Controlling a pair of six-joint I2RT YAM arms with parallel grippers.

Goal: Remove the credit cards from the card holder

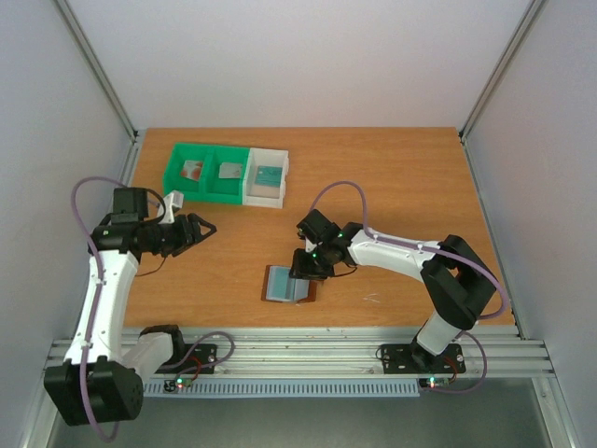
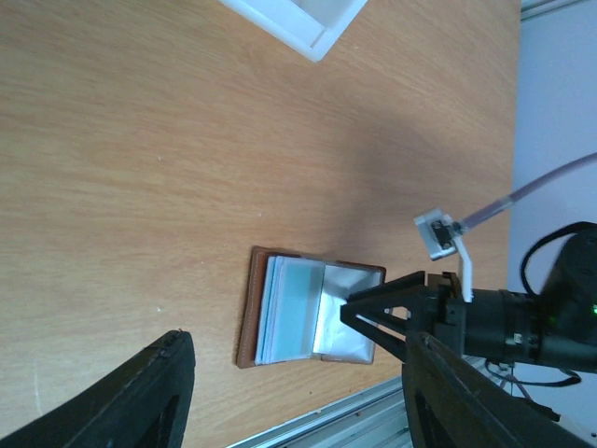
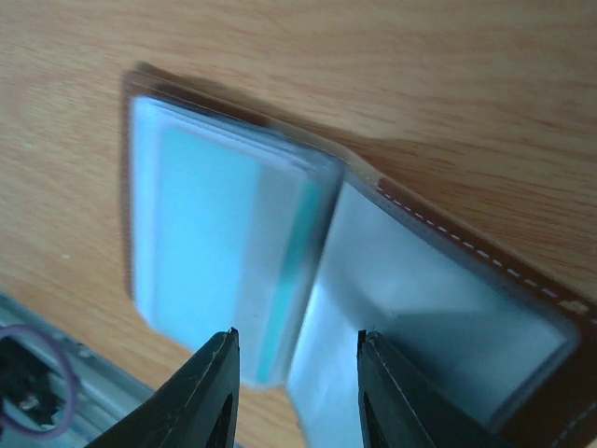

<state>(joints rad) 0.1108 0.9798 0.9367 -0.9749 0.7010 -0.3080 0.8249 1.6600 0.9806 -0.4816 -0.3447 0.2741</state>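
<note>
The brown card holder lies open near the table's front edge, its blue-grey pockets facing up. It also shows in the left wrist view and the right wrist view. A teal card edge shows in the pocket stack beside the fold. My right gripper is open just above the fold, one fingertip on each side, holding nothing; from above it hangs over the holder's right half. My left gripper is open and empty, left of the holder. Three cards lie in the bins: two greyish, one teal.
A green two-compartment bin and a white bin stand side by side at the back left. A corner of the white bin shows in the left wrist view. The metal rail runs along the front edge.
</note>
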